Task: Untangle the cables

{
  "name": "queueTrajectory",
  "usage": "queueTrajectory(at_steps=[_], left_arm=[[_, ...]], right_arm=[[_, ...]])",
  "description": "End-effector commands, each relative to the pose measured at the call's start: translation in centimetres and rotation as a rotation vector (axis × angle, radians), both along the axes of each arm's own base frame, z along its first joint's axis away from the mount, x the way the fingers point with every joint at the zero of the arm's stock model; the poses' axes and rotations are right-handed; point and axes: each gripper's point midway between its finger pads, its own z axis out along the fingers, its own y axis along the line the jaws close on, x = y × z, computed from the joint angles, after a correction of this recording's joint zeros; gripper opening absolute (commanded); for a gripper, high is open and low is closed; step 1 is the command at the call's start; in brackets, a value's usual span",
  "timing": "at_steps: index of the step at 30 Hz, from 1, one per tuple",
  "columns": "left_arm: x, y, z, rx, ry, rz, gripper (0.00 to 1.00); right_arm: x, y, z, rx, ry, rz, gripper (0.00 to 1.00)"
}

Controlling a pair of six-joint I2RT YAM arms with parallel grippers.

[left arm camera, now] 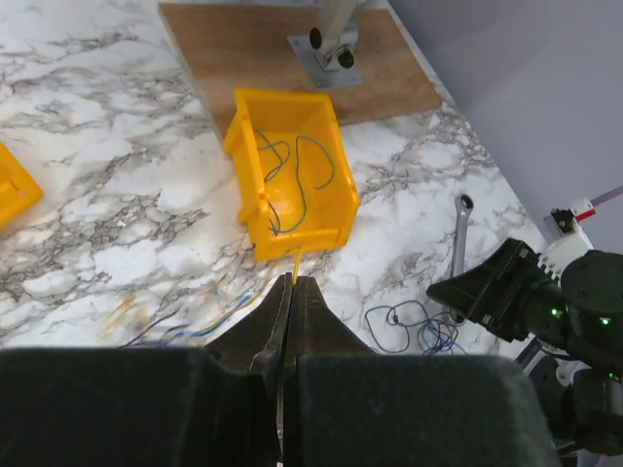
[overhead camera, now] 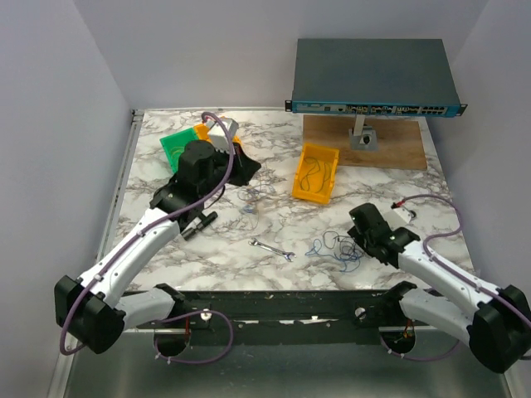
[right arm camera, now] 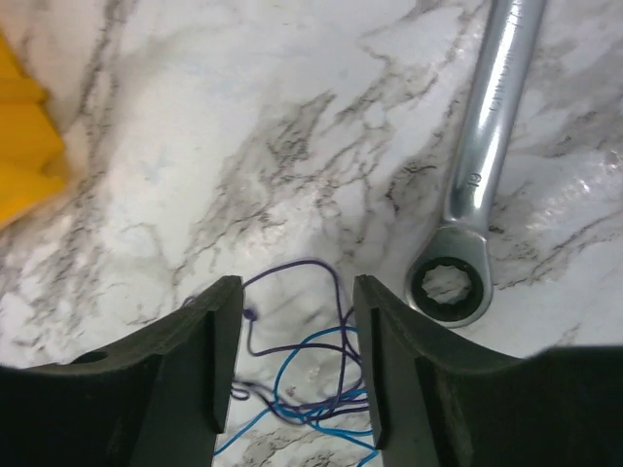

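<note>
Top cam high behind arms, faces 12 o'clock; L wrist cam looks twd 3 o'clock, R wrist close, downward; all share wrench point(overhead camera: 271, 249) & cables point(overhead camera: 338, 249)

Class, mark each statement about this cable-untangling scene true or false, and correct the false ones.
1. The yellow bin has thin cables inside it. True.
2. The right gripper is shut tight. False: its jaws stand apart, astride blue and purple cables.
3. The wrench lies inside the bin. False: it lies on the marble table.
4. The left gripper is shut. True: a yellow strand runs out from its tips.
</note>
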Motion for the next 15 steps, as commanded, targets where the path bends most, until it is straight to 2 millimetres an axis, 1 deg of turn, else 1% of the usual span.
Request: queueTrajectory(at_steps=[1,2,3,4,6,7,9,12,15], left_arm=[[-0.9,-0.3,3.1,0.001,0.019,-0.112,0.00],[-1.4,-0.7,3.7,0.002,0.016,-0.151,0.00],[-1.9,-1.0,4.1,0.005,0.021,-0.183,0.00],[-2.2,-1.1,4.5,0.007,0.022,-0.203,0.00],[-3.3,-1.6,5.1,0.018,0.032,-0.268,0.00],[-3.7,-1.8,5.2,0.031,0.039,-0.288,0.00],[-4.5,-2.3,5.7,0.060,0.048,-0.335,0.00],[-5.6,-3.3,5.3,0.114,0.082,-0.394,0.00],[-6.6,-4.5,5.0,0.141,0.102,-0.465,0.00]], right_arm=[[1.9,1.3,3.0,0.001,-0.126,0.153,0.58],[2.4,2.4,4.1,-0.006,-0.158,0.263,0.62],[2.7,3.4,5.2,0.009,-0.187,0.335,0.68],[3.1,4.1,6.3,0.006,-0.226,0.404,0.75],[3.4,6.6,8.6,0.028,-0.326,0.597,0.88],[3.4,7.5,9.6,0.038,-0.368,0.657,0.90],[3.4,8.9,11.3,0.050,-0.430,0.759,0.94],[3.6,10.8,13.1,0.070,-0.500,0.871,0.94],[3.3,12.9,15.0,0.121,-0.602,0.987,0.94]])
